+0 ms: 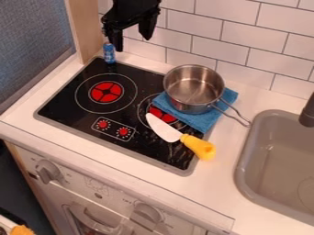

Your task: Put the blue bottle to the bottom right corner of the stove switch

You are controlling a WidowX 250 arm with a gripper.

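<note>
Oven front (104,195) and its knobs (47,171) sit below a pale bench (215,186), where a black stove (64,110) and gray sink (242,176) are set. A blue cloth (205,122) lies under a steel pot (186,106), probably as padding. The black claw (132,42) hangs at the rear, fingers apart, presumably to admit the bottle (109,53). A yellow-handled knife (198,146) lies near the stove switch (113,129), narrowing the likely landing spot. Small and blue, the bottle stands upright, ungripped, at the stove's rear left corner.
</note>
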